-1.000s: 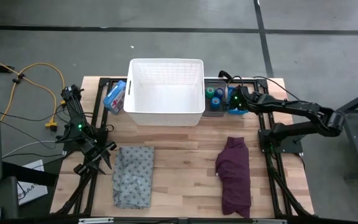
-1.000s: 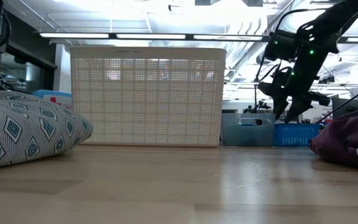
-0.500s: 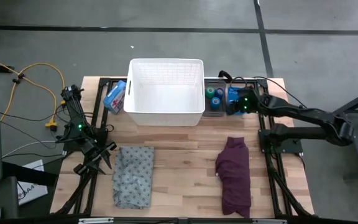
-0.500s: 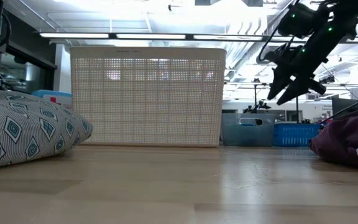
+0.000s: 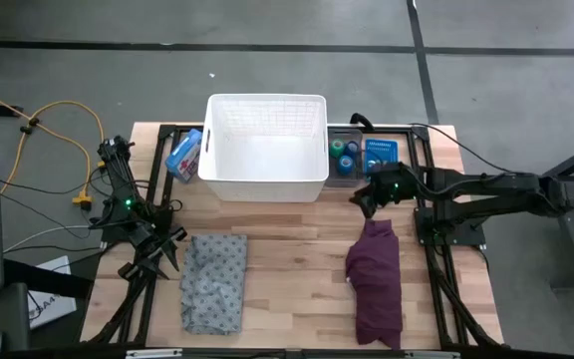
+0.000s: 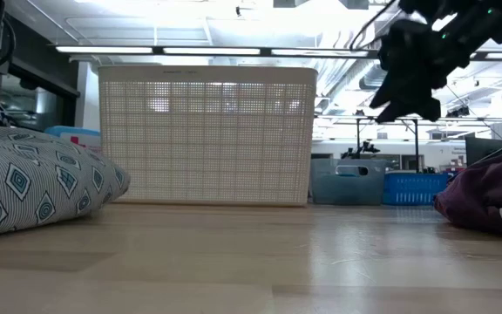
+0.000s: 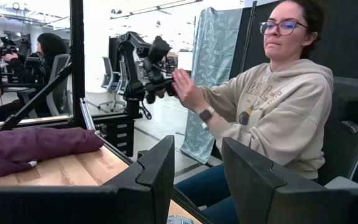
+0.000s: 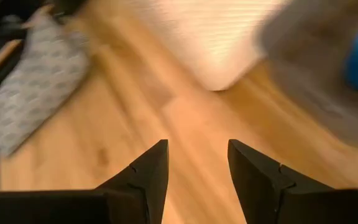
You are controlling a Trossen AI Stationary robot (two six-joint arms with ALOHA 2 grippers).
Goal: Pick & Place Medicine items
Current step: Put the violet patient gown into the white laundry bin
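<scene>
Over the last second the right gripper has pulled back from above the small bins and now hangs over bare wood between the white basket and the purple cloth, its fingers spread apart with nothing between them, as the right wrist view confirms.

The medicine items remain in the grey bin at the table's far edge, just beside the basket's right wall: a green tape roll and two blue tape rolls, all squat cylinders lying with their hollow cores facing up. A blue ribbed tray touches the bin's right side. From the gripper the rolls lie farther back on the table and slightly toward the basket. The right arm is by far the nearer; the left gripper waits well apart, at the left edge beside the grey patterned cloth, its fingers also parted and empty.

The basket is stiff perforated plastic; both cloths are soft and rumpled on the plank tabletop.
</scene>
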